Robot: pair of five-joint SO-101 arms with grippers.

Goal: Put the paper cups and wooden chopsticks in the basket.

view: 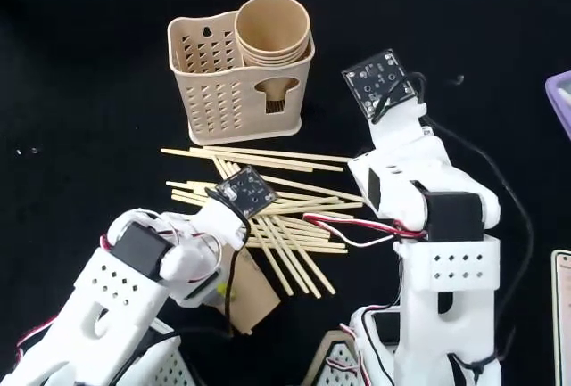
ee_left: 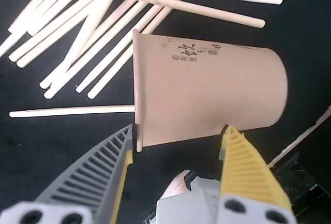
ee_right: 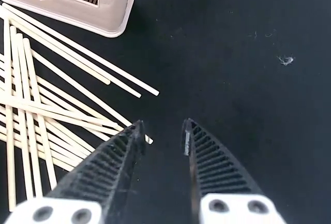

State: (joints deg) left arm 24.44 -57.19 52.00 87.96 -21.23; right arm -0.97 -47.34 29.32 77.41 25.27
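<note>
One paper cup (ee_left: 207, 92) lies sideways at the parted jaws of the left gripper (ee_left: 178, 129); the right gripper (ee_right: 163, 123) gapes, holding nothing.

A black table (view: 80, 74) is being shown, with stray items being kept at its edges.
A purple tray (view: 560, 101) is being cropped at the high view's right edge, a pale flat object (view: 563, 306) is being cut off nearer along that edge, and a lint speck (ee_right: 285, 59) is being left on bare cloth.
</note>
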